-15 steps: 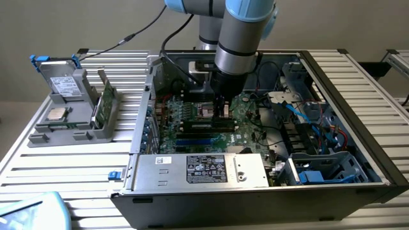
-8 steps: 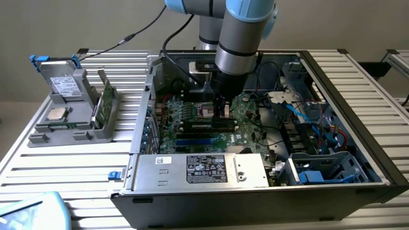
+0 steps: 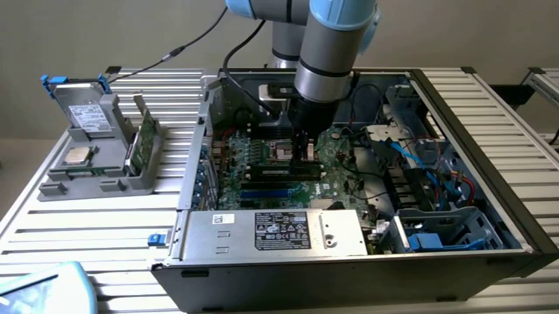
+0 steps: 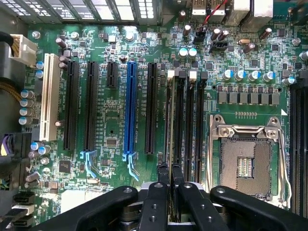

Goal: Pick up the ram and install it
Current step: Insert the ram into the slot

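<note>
**Ram pinched over the memory slots, seating not yet clear**

At the exterior view's left, a grey fixture (image 3: 61, 186) holds a hard drive (image 3: 88, 118), a silver processor chip (image 3: 78, 155) and upright green cards (image 3: 144, 140). These are well apart from the work.

Moving right, the open computer case (image 3: 349, 265) shows its motherboard (image 3: 235, 176), with the arm reaching down into it. The gripper (image 3: 306, 154) (image 4: 170, 171) has its fingers (image 4: 162, 180) drawn nearly together, pinching the ram (image 4: 169, 120). In the wrist view the ram is edge-on, a thin pale line running along the memory slots (image 4: 182, 125). It lies on the side nearer the blue expansion slot (image 4: 129, 110). Whether its lower edge is already inside a slot I cannot tell.

Further right are the empty processor socket (image 4: 245, 163) and loose blue cables (image 3: 419, 157).

The main risk appears to be alignment. If the stick sits slightly off the slot's line or leans, pressing could drive it onto the slot wall or a latch. A pinch this narrow could also let the board slip or twist under load.
</note>
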Available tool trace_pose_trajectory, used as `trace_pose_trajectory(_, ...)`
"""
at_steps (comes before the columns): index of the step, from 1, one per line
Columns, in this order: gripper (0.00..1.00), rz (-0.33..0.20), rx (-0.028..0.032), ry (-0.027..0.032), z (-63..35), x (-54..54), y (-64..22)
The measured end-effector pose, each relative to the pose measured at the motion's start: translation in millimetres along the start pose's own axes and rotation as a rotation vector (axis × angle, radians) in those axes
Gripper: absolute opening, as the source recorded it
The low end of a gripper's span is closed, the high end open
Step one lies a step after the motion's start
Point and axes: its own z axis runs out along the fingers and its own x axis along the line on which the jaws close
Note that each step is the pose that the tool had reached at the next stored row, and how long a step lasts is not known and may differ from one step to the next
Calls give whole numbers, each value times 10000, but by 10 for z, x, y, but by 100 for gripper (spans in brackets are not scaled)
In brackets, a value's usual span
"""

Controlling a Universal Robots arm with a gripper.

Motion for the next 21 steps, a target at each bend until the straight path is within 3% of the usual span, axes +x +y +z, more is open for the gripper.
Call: trace_pose_trajectory(21, 14, -13, -14, 1, -8, 0, -3)
